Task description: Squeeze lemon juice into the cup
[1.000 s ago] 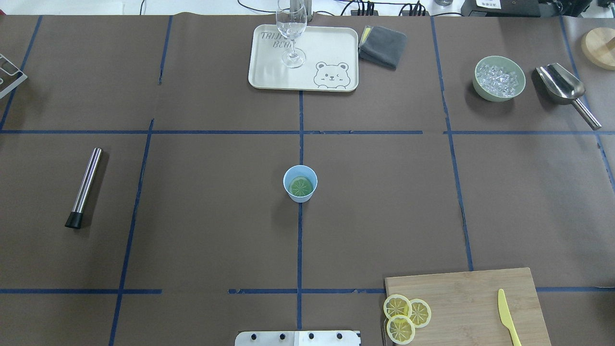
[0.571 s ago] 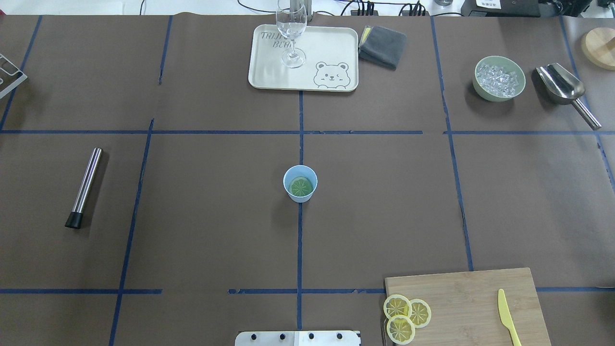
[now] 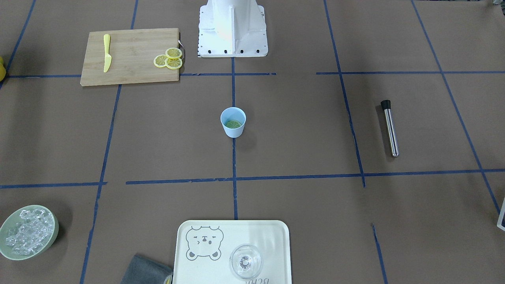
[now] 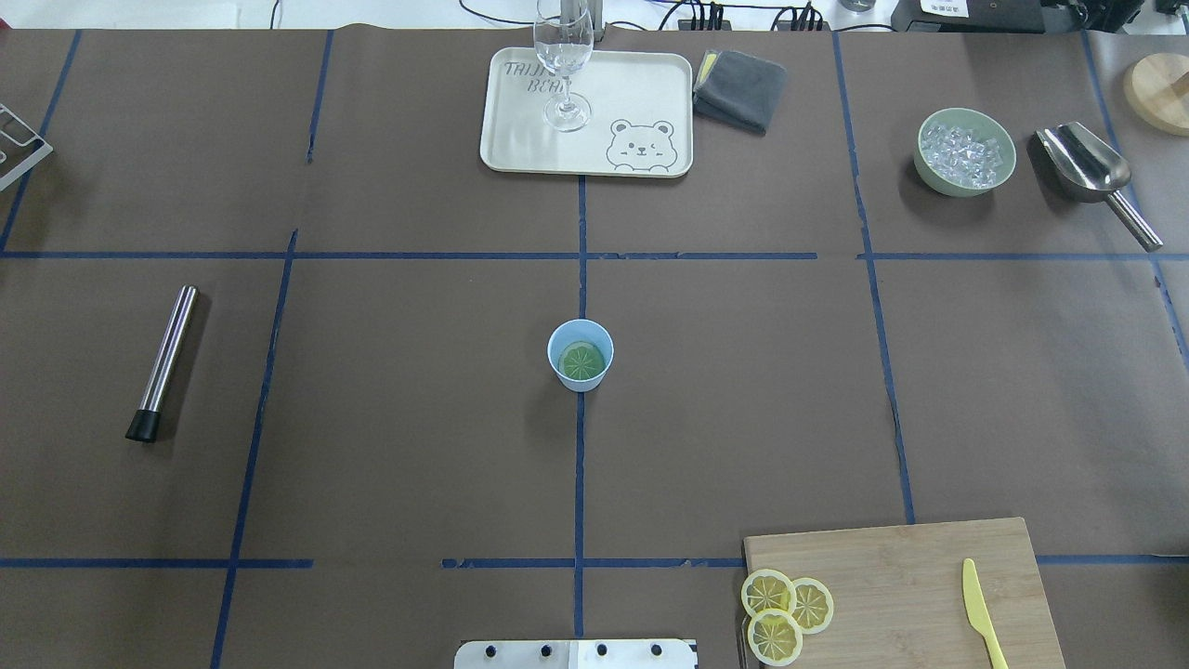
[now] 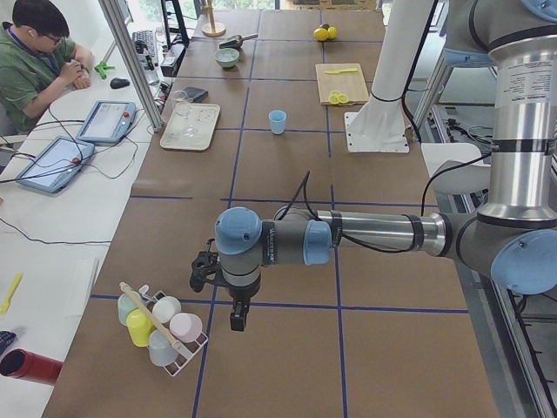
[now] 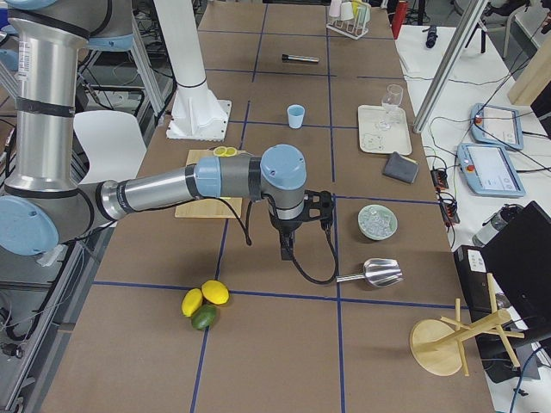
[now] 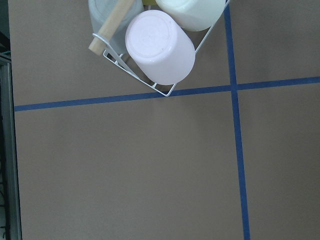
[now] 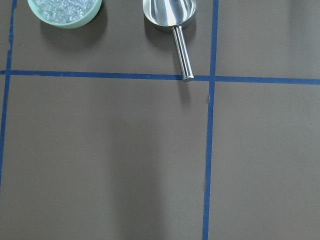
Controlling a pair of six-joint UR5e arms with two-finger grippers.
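Note:
The light-blue cup (image 4: pixel 561 340) stands upright at the table's middle, on the blue centre line; it also shows in the front-facing view (image 3: pixel 233 132). A lemon slice (image 4: pixel 582 362) that looks greenish lies flat on its bottom. Three more yellow slices (image 4: pixel 785 604) overlap at the cutting board's left end. My left gripper (image 5: pixel 237 318) hangs far from the cup, over the table's left end beside a rack of cups. My right gripper (image 6: pixel 286 249) hangs over the table's right end near the ice bowl. Both show only in side views, so I cannot tell whether they are open or shut.
A white tray (image 4: pixel 641 102) with a clear glass (image 4: pixel 564 65) stands at the far side, a grey cloth (image 4: pixel 740 88) beside it. Ice bowl (image 4: pixel 964 151) and metal scoop (image 4: pixel 1087 167) are far right. A metal muddler (image 4: pixel 165 360) lies left. The yellow knife (image 4: pixel 980 609) lies on the board (image 4: pixel 901 576).

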